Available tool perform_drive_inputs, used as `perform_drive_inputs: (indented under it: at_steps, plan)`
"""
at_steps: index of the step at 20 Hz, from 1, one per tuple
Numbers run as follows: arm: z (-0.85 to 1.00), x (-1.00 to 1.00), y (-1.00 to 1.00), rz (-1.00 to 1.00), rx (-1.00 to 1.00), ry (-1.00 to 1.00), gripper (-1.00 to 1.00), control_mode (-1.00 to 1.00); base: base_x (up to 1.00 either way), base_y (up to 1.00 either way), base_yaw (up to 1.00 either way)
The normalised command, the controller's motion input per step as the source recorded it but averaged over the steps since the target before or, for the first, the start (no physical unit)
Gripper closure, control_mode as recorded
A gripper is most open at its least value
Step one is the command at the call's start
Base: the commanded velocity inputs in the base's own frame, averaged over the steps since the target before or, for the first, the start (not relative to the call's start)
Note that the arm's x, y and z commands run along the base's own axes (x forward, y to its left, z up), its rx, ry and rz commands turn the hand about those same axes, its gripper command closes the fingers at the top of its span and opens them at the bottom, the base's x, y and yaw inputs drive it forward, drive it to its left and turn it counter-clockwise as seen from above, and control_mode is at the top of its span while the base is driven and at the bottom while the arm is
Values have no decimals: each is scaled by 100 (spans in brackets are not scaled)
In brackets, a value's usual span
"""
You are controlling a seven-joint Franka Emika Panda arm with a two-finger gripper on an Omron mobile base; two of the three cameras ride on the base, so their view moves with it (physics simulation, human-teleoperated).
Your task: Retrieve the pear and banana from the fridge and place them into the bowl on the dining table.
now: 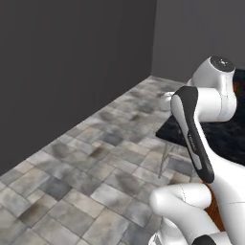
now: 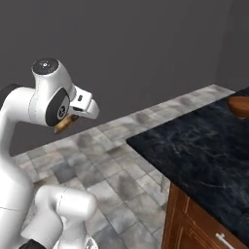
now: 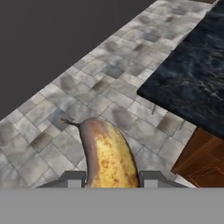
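Note:
The banana [image 3: 107, 155], yellow with brown patches and a dark stem, is held above the tiled floor with my gripper [image 3: 112, 178] shut on it, a fingertip [image 3: 72, 177] on each side. From the right base view the gripper [image 2: 73, 118] hangs off the raised white hand, and an end of the banana [image 2: 63, 126] pokes out below it. The reddish-brown bowl [image 2: 239, 106] stands far right on the black marble dining table [image 2: 194, 151], well away from the gripper. The pear and the fridge are out of view.
Grey stone tiles [image 1: 95, 162] cover the open floor to the left, bounded by dark walls [image 1: 72, 62]. The table's corner [image 3: 144, 92] and its brown wooden base [image 2: 194, 223] lie to the right. Thin metal chair legs [image 1: 165, 160] stand under the table edge.

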Motion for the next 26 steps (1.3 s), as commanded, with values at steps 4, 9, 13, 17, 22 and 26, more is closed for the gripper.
perform_drive_inputs:
  at_steps: [4, 9, 13, 17, 22, 26]
  plan:
    - [0, 0, 0, 0, 0, 0, 100, 100, 74, 22, -43]
    - [0, 0, 0, 0, 0, 0, 100, 100, 62, 39, -43]
    - [0, 0, 0, 0, 0, 0, 100, 100, 48, 52, -42]
    - [0, 0, 0, 0, 0, 0, 100, 100, 32, 64, -42]
    - [0, 0, 0, 0, 0, 0, 100, 100, 28, 59, -41]
    - [0, 0, 0, 0, 0, 0, 100, 100, 33, 50, -42]
